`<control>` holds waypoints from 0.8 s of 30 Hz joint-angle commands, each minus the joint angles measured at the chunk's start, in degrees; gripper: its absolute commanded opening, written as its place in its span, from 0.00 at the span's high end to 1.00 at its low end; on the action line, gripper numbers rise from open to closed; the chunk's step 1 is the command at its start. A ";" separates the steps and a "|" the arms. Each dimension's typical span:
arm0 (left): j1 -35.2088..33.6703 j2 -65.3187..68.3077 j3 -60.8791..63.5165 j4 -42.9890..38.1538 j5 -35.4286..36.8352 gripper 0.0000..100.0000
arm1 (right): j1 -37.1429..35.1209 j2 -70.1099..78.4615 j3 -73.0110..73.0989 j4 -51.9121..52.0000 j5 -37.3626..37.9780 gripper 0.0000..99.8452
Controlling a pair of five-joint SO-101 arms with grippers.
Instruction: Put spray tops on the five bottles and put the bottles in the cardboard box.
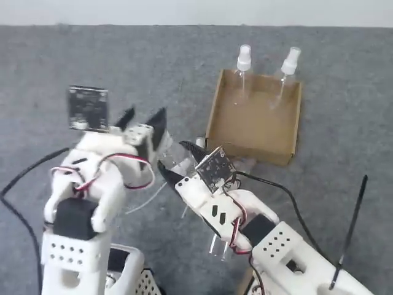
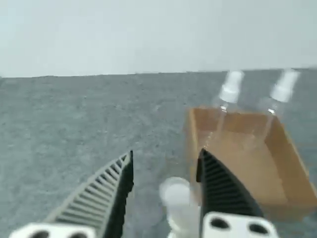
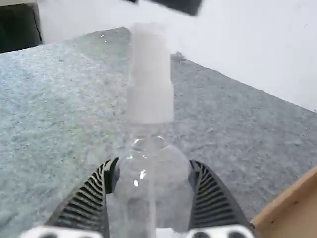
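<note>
- My right gripper [image 3: 151, 168] is clamped on a clear bottle [image 3: 148, 198], one ribbed black finger pressed against each side of its rounded body.
- A white spray top [image 3: 148, 79] sits on the neck of that bottle and stands up out of the grip.
- From above, my right gripper [image 1: 178, 160] holds the bottle just off the near left corner of the cardboard box [image 1: 255, 138], outside the box and above the grey table covering [image 1: 344, 92].
- My left gripper [image 1: 146, 114] is spread wide with nothing in it. It sits just to the left of the held bottle.
- From my left wrist, the left gripper [image 2: 166, 153] shows its two black fingers well apart. The blurred white spray top [image 2: 176, 193] shows low between them, touching neither.
- The cardboard box [image 2: 292, 163] is a shallow open tray lying flat on the table, beyond and to the right of both grippers.
- Two bottles stand upright inside the box against its far wall, side by side. Each is clear with a white spray top, one to the left [image 1: 244, 67] and one to the right [image 1: 288, 67].
- A corner of the cardboard box [image 3: 292, 213] shows close beside my right gripper.
- Clear, glassy shapes [image 1: 218, 244] lie on the table under my right arm. I cannot tell what they are.
</note>
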 commanded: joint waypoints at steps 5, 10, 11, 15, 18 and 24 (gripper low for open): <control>-4.22 0.53 3.82 -7.56 -0.88 0.81 | 0.66 -2.42 -0.53 -1.36 -0.26 0.99; -2.20 0.53 7.25 -9.32 -0.97 0.81 | 0.66 -2.42 -0.53 -1.36 -0.26 0.99; -0.97 0.70 7.78 -9.05 -1.05 0.81 | 0.66 -2.42 -0.53 -1.36 -0.26 0.99; 5.54 0.53 9.71 -9.32 -3.60 0.81 | 0.66 -2.42 -0.53 -1.36 -0.26 0.99; 6.68 0.53 9.54 -9.23 -3.87 0.81 | 0.66 -2.42 -0.53 -1.36 -0.26 0.99; 3.78 -2.64 3.82 -5.36 -3.78 0.81 | 0.66 -2.42 -0.44 -1.36 -0.26 0.99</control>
